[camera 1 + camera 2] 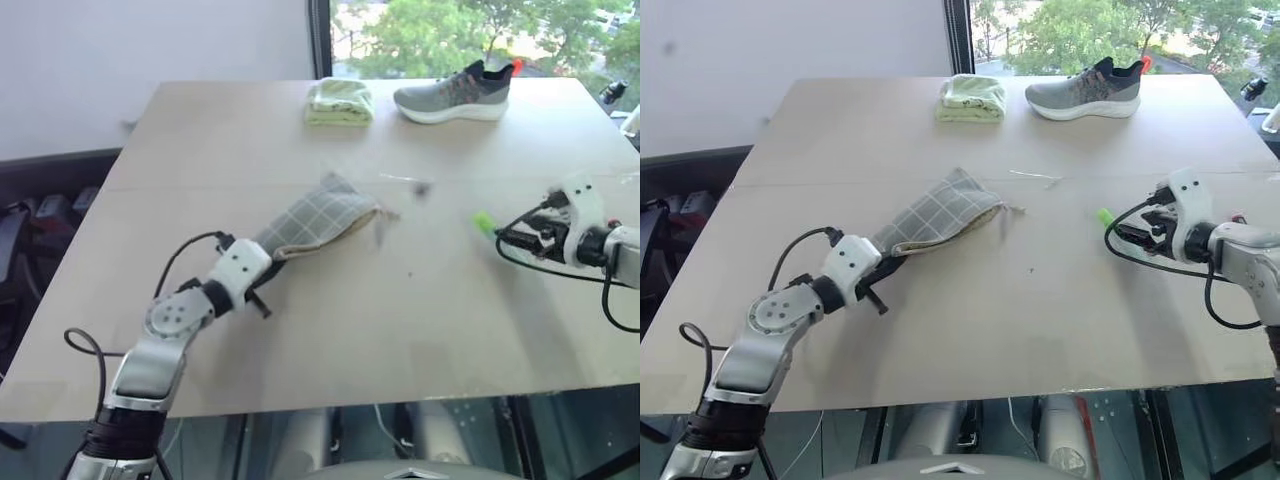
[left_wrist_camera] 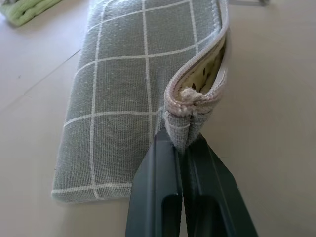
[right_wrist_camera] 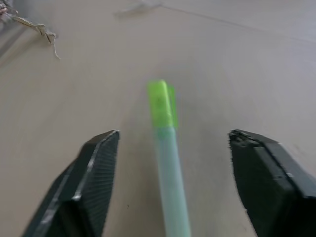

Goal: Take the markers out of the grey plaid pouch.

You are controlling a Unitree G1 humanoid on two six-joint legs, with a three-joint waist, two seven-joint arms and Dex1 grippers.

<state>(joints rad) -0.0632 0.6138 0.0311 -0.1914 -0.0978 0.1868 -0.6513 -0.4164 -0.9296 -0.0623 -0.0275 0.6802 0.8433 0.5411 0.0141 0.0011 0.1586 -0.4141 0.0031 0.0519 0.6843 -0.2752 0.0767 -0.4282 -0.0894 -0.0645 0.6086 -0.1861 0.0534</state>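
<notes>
I see the grey plaid pouch (image 1: 318, 222) lying flat and slanted mid-table, white grid lines on it, its zip edge parted on yellowish lining and one end corner pinched, while a lime-green-capped marker (image 3: 165, 136) with a pale barrel sits well to its right.

A grey shoe (image 1: 455, 95) with a white sole sits at the far edge of the surface (image 1: 420, 330). Just beside it lies a folded green cloth (image 1: 340, 102). The surface is big, flat and light brown. Behind it is a window with green trees (image 1: 440, 30) outside.
</notes>
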